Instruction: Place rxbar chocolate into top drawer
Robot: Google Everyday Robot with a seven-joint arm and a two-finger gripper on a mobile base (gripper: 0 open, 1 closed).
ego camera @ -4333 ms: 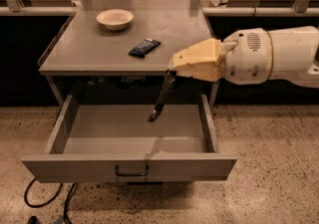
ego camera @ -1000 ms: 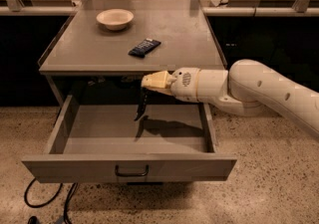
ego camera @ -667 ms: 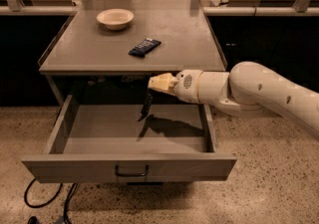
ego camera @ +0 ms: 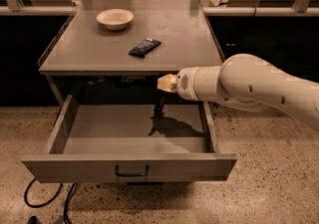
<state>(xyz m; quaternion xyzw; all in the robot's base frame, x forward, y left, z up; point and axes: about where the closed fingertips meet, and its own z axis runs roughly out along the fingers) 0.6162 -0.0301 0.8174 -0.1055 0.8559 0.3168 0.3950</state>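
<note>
Rxbar chocolate (ego camera: 158, 112) looks to be the slim dark strip (ego camera: 159, 102) hanging under the pincer, over the far middle of the top drawer (ego camera: 75, 167), which stands pulled open. I cannot tell whether the pincer is pinching it. On the bench (ego camera: 94, 56) above, 1 pale bowl (ego camera: 115, 18) sits far left and 1 dark blue bar (ego camera: 144, 47) lies near the middle. My white arm (ego camera: 249, 86) reaches in from the right.

A bowl (ego camera: 115, 18) is set at the back left of the table (ego camera: 94, 51) — a snack bar (ego camera: 144, 47) is laid before it, rightward. Below, the drawer (ego camera: 75, 167) is pulled out; the gripper (ego camera: 166, 77) is held over its rear — reached in from the right.
</note>
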